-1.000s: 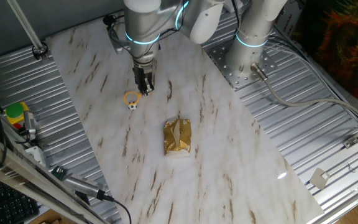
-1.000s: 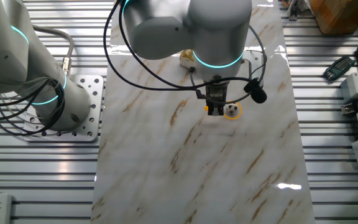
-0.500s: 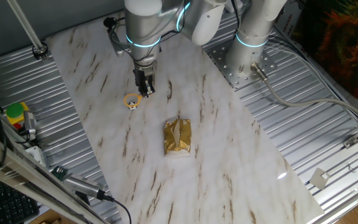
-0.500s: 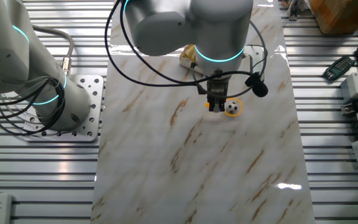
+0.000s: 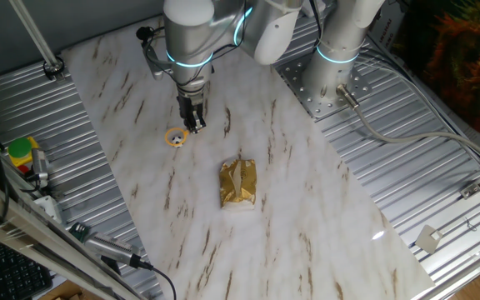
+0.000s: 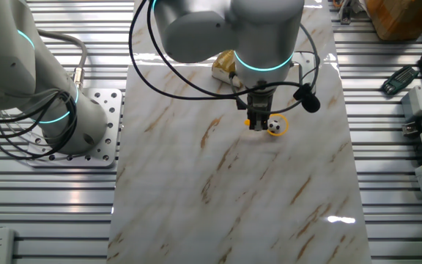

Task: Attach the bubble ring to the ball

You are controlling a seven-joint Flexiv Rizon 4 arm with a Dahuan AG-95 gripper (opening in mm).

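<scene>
The bubble ring (image 6: 276,125), a thin, light, probably flexible hoop, is held above the counter (image 6: 233,191), over the ball (image 6: 274,127); its short handle is the sensible hold, where the tool (image 6: 258,123) appears clamped.

i get two fixed cameras, both mounted high and angled down at the white marble-patterned counter (image 5: 290,208). one fixed view looks from the near end, with the grey robot arm base (image 5: 340,50) at the top right. the other fixed view faces back from the opposite side, with that base (image 6: 42,95) at the left. neither is close. both share the counter (image 6: 196,205) middle and the crumpled gold foil packet (image 5: 238,183), partly hidden (image 6: 222,64) in the second.
</scene>
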